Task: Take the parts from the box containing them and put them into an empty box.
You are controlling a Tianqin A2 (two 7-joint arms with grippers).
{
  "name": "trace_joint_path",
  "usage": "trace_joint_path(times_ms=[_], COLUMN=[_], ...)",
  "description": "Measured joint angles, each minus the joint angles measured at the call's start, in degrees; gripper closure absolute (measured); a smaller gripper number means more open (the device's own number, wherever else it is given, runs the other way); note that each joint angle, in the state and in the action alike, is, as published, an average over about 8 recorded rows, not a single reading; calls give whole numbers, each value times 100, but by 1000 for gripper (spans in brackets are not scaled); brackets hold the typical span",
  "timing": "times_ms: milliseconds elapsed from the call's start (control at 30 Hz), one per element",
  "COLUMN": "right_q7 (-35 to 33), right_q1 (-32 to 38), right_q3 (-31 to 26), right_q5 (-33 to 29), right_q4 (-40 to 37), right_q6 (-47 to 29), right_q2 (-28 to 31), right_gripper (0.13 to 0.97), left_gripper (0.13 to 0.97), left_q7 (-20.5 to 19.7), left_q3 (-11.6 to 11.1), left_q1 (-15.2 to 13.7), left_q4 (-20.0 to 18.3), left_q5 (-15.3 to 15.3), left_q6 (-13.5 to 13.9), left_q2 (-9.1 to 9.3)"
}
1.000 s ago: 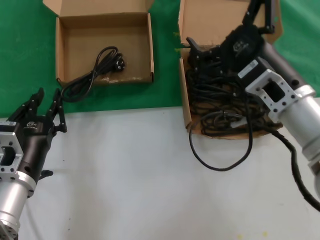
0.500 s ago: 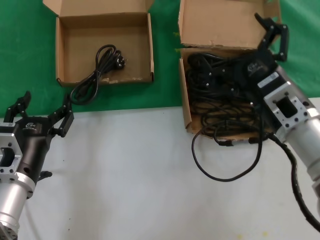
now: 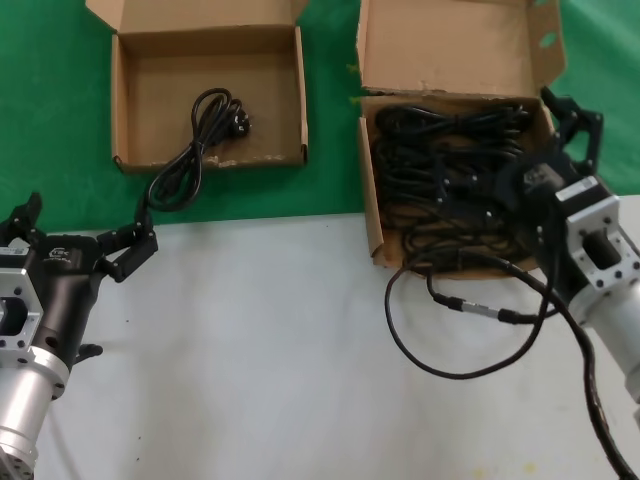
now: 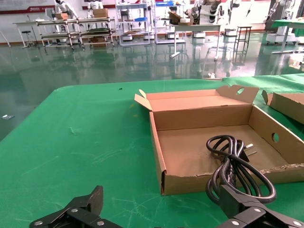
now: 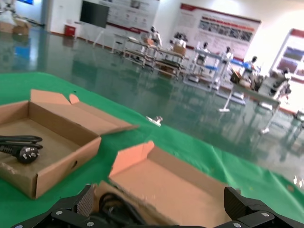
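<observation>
Taking the shallow box [image 3: 130,100] as the landmark: the left gripper [image 3: 78,236] hovers over the white table [image 3: 260,380] on the near side of it, toward its left corner, fingers spread wide and holding nothing. Inside that box lies one power cord [image 3: 212,118], its plug end on the box floor and its tail trailing over the low front wall onto the green cloth [image 3: 40,120], so the cord's long axis runs diagonally from the box interior down toward the left gripper. In the left wrist view the same cord [image 4: 237,168] drapes over the front wall straight ahead of the spread fingers.

Well to the right of the shallow box stands the larger box [image 3: 460,45] with its lid folded back flat, and the remaining cords [image 3: 450,175] fill it as a dark tangle, running roughly crosswise. At its far right wall, the side away from the shallow box, is the right gripper [image 3: 572,118], released and empty, pointing away from the robot. A thin arm cable [image 3: 470,335] loops on the table near that box's front.

Judging from this, the right gripper is much nearer the tangle, which lies just to its left, toward the shallow box
</observation>
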Motion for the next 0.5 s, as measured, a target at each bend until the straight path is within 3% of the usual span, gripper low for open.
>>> trace_joint_path(times_ms=[333, 500], right_q7=[553, 827], right_q1=[-358, -535], right_q3=[119, 178], right_q5=[135, 202], right_q4=[-54, -80], right_q6=[220, 329], right_q2=[20, 30], right_gripper=[129, 129], left_gripper=[184, 159], left_q7=[9, 14], left_q3=[-11, -16], left_q1=[20, 29], left_q4=[-4, -6], left_q5=[-11, -16], left_q6=[-16, -24], left_q2=[0, 1])
